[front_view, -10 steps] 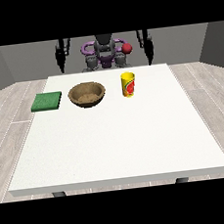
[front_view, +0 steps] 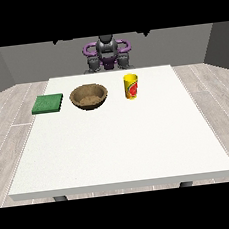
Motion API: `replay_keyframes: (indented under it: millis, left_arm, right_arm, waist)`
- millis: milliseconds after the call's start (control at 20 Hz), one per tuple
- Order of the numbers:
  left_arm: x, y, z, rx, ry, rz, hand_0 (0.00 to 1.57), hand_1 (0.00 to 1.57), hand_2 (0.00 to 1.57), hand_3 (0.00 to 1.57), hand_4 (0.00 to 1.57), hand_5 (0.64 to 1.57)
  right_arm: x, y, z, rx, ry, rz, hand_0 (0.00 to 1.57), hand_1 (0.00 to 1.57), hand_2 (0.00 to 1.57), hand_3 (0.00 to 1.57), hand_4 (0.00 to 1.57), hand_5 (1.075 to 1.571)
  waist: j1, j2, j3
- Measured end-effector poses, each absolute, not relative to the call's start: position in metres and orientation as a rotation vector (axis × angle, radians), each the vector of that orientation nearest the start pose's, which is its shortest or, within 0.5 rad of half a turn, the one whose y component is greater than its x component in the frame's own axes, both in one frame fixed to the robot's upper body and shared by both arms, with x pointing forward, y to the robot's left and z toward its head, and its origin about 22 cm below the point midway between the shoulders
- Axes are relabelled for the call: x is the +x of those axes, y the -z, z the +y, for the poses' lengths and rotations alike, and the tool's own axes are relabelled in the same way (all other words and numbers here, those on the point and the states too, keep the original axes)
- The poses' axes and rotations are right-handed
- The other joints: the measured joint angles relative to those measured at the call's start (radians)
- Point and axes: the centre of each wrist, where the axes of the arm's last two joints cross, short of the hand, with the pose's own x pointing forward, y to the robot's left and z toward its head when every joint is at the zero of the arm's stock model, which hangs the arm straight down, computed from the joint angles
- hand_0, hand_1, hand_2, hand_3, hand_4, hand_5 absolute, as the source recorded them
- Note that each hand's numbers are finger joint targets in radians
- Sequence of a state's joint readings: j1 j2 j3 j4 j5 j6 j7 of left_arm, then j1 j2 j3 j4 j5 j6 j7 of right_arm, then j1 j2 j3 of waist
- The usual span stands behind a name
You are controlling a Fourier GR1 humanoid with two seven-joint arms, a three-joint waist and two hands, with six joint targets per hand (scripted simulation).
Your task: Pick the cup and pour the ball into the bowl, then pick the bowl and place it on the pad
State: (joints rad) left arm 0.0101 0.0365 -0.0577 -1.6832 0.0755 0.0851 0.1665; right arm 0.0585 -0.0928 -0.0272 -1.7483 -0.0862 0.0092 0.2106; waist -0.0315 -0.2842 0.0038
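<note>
Both hands are hard to find at this moment. Behind the far edge of the large white table the robot shows only its dark body, the purple curved parts at its shoulders, two grey rounded parts below them and, at the picture's top edge, the black tips of both grippers. Only those tips of the hands show, so I cannot tell if the fingers are open or closed. Nothing reaches over the table.

On the table, in its far half, three things stand in a row. At the view's left lies the flat green square pad, close to the table's left edge. Just beside it, toward the middle, stands the round brown wooden bowl, apart from the pad by a small gap. Right of the bowl, with clear space between, the yellow cup with a red mark on its side stands upright. The ball does not show from this angle.
</note>
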Motion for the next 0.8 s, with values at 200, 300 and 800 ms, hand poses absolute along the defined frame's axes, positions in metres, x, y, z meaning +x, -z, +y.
replay_keyframes:
  millis: [200, 300, 800]
  left_arm:
    - [0.237, -0.052, 0.203, -0.047, -0.098, -1.442, 0.00, 0.00, 0.00, 0.00, 0.60, 1.563]
    - [0.240, -0.070, 0.192, -0.048, -0.103, -1.464, 0.00, 0.00, 0.00, 0.00, 0.57, 1.559]
    - [0.274, -0.097, 0.175, 0.004, -0.069, -1.745, 0.00, 0.00, 0.00, 0.00, 0.55, 1.513]
  right_arm:
    - [0.220, -0.057, -0.250, -0.003, 0.063, -1.427, 0.00, 0.00, 0.00, 0.00, 0.82, 1.540]
    - [0.218, -0.071, -0.249, 0.004, 0.069, -1.447, 0.00, 0.00, 0.00, 0.00, 0.77, 1.544]
    - [0.233, -0.100, -0.241, 0.046, 0.049, -1.698, 0.00, 0.00, 0.00, 0.00, 0.71, 1.542]
  waist:
    - [-0.011, -0.054, -0.0023]
    - [-0.017, -0.031, -0.0028]
    - [-0.049, 0.286, -0.0036]
